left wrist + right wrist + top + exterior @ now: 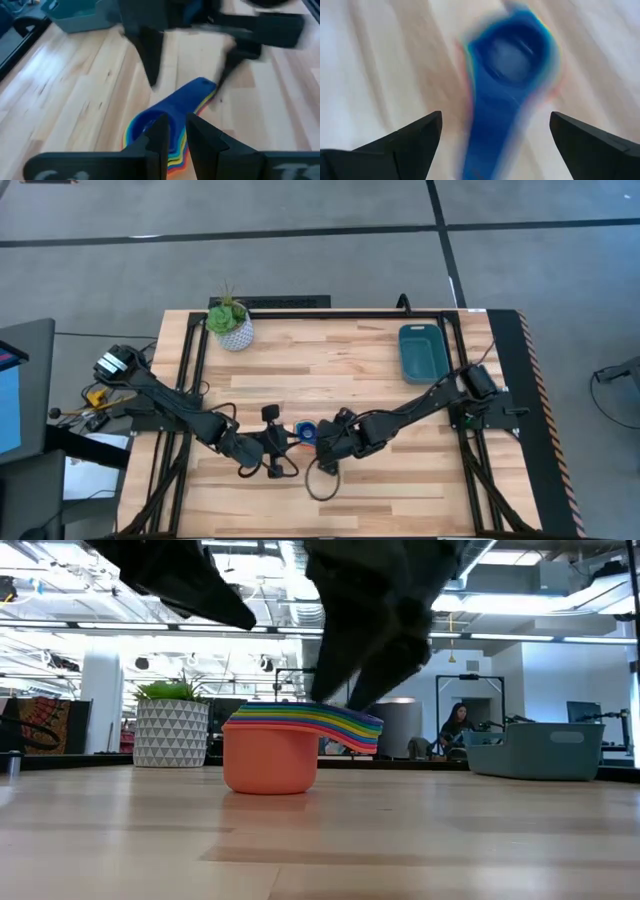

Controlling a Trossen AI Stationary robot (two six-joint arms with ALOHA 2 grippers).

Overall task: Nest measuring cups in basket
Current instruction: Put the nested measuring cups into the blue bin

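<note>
The measuring cups (270, 755) stand nested on the table near its middle (305, 429). The orange one is at the bottom and a blue one (145, 124) on top, with the handles fanned toward the right arm. My left gripper (177, 122) points toward the stack, its fingers only a narrow gap apart. My right gripper (496, 116) is open and hangs over the handles' free end (205, 86), one finger on each side, touching nothing. The teal basket (422, 350) sits at the far right. My left gripper has nothing between its two fingers, which are above and to the left of the stack. It comes from above, slanting from the table's left, with the fingers clear of the handle. The stack stays upright, its orange cup (270, 770) on the table.
A white pot with a green plant (232, 325) stands at the far left. A loop of dark cable (320, 480) lies near the front edge. Bare wood lies between the stack and the basket (540, 750). A person (455, 730) sits in the room behind.
</note>
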